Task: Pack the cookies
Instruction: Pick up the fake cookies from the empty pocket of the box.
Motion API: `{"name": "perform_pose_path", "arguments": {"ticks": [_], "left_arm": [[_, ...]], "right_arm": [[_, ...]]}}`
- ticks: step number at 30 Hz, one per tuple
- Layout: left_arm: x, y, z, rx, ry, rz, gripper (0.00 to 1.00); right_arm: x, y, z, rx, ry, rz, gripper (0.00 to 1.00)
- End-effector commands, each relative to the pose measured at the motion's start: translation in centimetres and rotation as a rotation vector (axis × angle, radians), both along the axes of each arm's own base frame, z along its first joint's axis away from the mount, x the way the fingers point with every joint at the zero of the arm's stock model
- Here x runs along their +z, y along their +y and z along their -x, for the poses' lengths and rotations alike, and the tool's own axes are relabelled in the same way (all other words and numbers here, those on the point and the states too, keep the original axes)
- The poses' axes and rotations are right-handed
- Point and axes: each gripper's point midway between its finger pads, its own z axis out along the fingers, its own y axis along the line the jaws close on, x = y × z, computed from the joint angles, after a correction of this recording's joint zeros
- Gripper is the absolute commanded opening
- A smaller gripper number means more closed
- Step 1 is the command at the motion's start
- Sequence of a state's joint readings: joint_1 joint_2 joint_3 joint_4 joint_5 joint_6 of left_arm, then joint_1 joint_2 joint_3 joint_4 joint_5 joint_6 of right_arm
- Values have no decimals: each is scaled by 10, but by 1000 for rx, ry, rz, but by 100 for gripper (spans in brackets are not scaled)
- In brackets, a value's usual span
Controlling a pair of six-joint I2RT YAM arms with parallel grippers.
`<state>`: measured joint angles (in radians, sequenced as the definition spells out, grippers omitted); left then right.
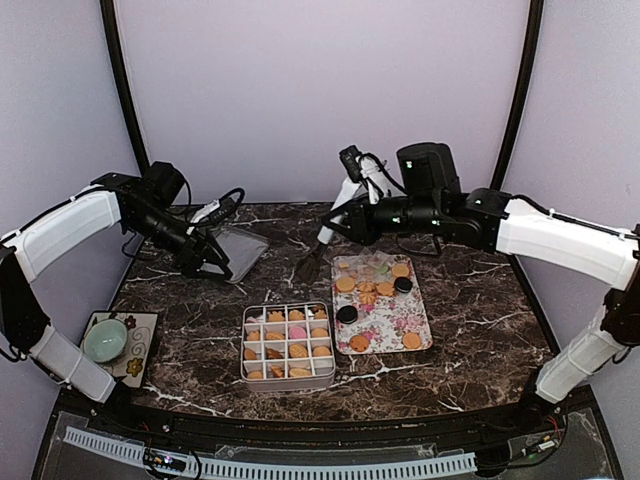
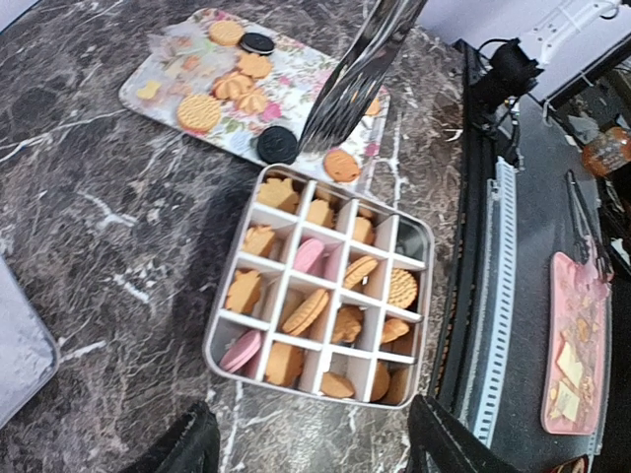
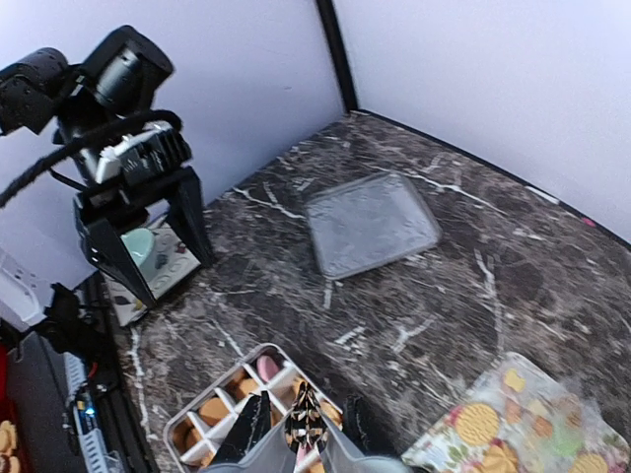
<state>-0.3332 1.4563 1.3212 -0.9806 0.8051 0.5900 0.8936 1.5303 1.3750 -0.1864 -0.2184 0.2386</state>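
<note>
Resting on a dark, white-veined marble table [image 1: 470,320]: one square metal box [image 1: 288,382] with rounded corners, its white dividers making sixteen cells, four by four. Nearly every cell holds cookies [image 2: 306,310]: ridged golden rounds, scalloped flower shapes, ribbed ovals and two smooth pink ones. Just beside the box lies one rectangular tray [image 2: 296,79] with a glossy rose print. It carries more loose cookies, two black sandwich rounds among several golden rounds and flower shapes. One flat grey lid [image 3: 370,225], square and matt, lies apart at the far side of the table. One pale green bowl [image 1: 105,340] sits on a flowered coaster [image 1: 140,352] at the left edge. One pair of shiny metal tongs [image 2: 360,69] hangs in the air with its tips to the left of the tray. The right gripper [image 3: 304,434] is closed around the tongs' handle end. The left gripper [image 3: 175,281] hangs above the table between lid and box, its two black fingers spread wide and holding nothing.
</note>
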Motion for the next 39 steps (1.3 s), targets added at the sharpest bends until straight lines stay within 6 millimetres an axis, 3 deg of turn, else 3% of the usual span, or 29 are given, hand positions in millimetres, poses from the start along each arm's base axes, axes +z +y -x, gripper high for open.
{"name": "perform_pose_path", "arguments": {"ticks": [1, 3, 6, 11, 16, 27, 39], "left_arm": [[-3, 27, -23, 148, -66, -96, 68], [-2, 34, -32, 187, -71, -97, 68], [-1, 41, -37, 216, -64, -92, 68], [-3, 41, -35, 210, -49, -86, 68], [-3, 41, -33, 209, -46, -83, 68], [-7, 40, -32, 201, -30, -86, 67], [-8, 40, -31, 193, -32, -89, 66]], "right_arm": [[-5, -59, -20, -271, -118, 99, 20], [-9, -78, -21, -342, -139, 97, 21], [-30, -100, -23, -440, -139, 114, 21], [-50, -113, -30, -532, -142, 112, 24], [-67, -113, -35, -586, -153, 126, 27], [-75, -102, -38, -670, -214, 77, 28], [-95, -95, -31, -717, -224, 121, 40]]}}
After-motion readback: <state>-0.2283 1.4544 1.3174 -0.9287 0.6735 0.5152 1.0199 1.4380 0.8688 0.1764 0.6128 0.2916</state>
